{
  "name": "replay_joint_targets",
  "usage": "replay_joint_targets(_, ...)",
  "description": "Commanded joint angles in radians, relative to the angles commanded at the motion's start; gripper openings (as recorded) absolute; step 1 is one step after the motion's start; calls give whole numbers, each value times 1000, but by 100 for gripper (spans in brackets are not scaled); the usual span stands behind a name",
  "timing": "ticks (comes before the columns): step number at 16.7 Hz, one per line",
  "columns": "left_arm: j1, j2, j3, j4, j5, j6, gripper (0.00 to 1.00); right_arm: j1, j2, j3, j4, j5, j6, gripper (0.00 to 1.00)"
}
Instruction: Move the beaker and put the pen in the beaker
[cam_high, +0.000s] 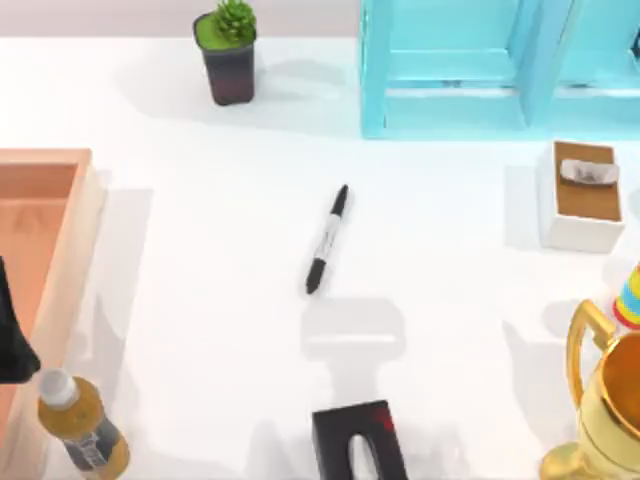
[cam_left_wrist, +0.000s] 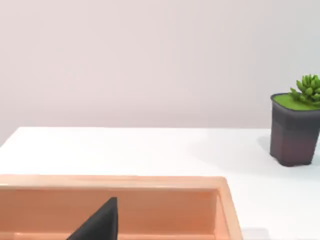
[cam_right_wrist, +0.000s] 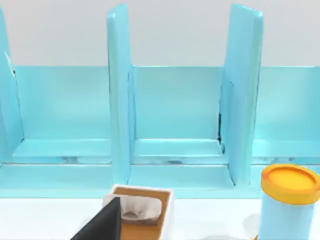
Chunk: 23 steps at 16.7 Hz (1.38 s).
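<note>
The pen (cam_high: 327, 239) lies flat on the white table near the middle, slanted, with one end toward the back and the other toward the front. It is slim and black with a pale band, and nothing touches it. The beaker is out of view. My left gripper (cam_high: 12, 345) is a dark shape at the left edge, over the orange tray (cam_high: 60, 240), far from the pen. A dark part of the left gripper (cam_left_wrist: 100, 222) hangs above the tray's inside. A dark part of my right gripper (cam_right_wrist: 102, 222) faces the blue shelf.
A dark plant pot (cam_high: 228, 55) stands at the back, next to a blue shelf unit (cam_high: 470, 70). A tissue box (cam_high: 585, 195), a gold trophy (cam_high: 610, 400) and a blue can (cam_right_wrist: 287, 205) crowd the right. An amber bottle (cam_high: 80, 425) and a black block (cam_high: 358, 442) sit in front.
</note>
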Motion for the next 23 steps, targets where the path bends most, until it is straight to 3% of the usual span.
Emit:
replay_joint_targets(4, 5, 32, 32, -31, 0, 6, 100, 0, 0, 0, 0, 0, 0, 100)
replay_joint_targets(8, 32, 223, 211, -191, 0, 37, 100, 0, 0, 0, 0, 0, 0, 100)
replay_joint_targets(23, 196, 1574, 1329, -1144, -2, 215, 100, 0, 0, 0, 0, 0, 0, 100)
